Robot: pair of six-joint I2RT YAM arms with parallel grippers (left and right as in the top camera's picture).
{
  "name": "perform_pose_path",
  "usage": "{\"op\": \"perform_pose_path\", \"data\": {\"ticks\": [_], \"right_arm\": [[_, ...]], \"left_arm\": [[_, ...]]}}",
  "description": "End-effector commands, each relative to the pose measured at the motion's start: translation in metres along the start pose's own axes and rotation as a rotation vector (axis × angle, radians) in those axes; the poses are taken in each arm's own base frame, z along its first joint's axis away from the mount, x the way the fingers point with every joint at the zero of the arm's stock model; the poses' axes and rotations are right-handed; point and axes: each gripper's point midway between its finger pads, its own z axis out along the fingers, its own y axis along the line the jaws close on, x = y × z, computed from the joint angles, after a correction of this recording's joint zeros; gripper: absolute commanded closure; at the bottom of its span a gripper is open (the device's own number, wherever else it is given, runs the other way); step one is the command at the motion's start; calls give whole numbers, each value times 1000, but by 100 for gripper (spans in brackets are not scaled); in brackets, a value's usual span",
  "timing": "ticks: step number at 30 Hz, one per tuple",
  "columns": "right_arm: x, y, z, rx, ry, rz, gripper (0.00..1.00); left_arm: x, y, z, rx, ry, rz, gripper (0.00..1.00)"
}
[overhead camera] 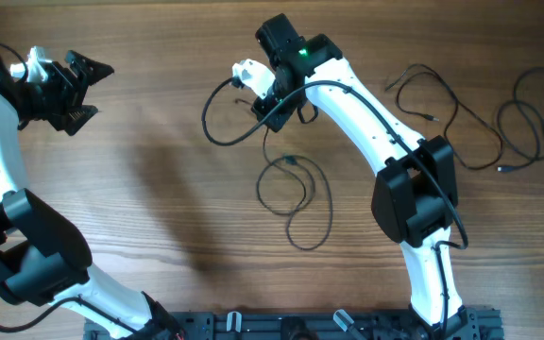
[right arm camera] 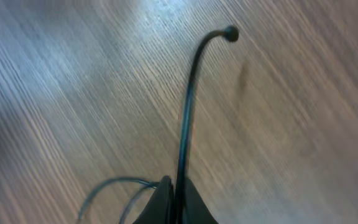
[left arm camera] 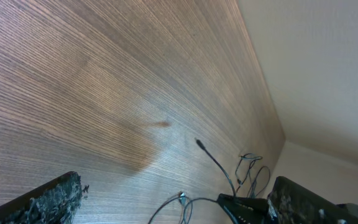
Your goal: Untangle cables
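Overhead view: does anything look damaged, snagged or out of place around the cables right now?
Nothing stands out. The right claw is shut on one cable near the middle, with its loops lying slack nearby. The other cables lie loose at the right. The left claw is open and empty. No damage is visible.

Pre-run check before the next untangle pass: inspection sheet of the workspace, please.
Surface: wood table, no spills seen.
Job's things: black cables; held cable, loop below it, others spread at right.
Clutter: nothing seen.
Grippers: left gripper open, empty; right gripper shut on held cable.
Cables: arm wire along right arm.
Surroundings: black rail at near edge; pale wall.
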Motion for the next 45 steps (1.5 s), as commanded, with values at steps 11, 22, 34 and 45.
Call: {"op": "perform_pose_path", "data": {"ticks": [11, 22, 34, 45], "right_arm": [[-31, 38, 10, -298, -134, 357, 96], [-13, 56, 7, -392, -16, 565, 59], [74, 20, 12, 41, 298, 675, 23], [79, 57, 33, 337, 420, 186, 8]], "left_arm": [[1, 0, 0, 0, 0, 19, 0], [1, 0, 0, 0, 0, 19, 0], [1, 0, 0, 0, 0, 19, 0], [1, 0, 0, 0, 0, 19, 0]]}}
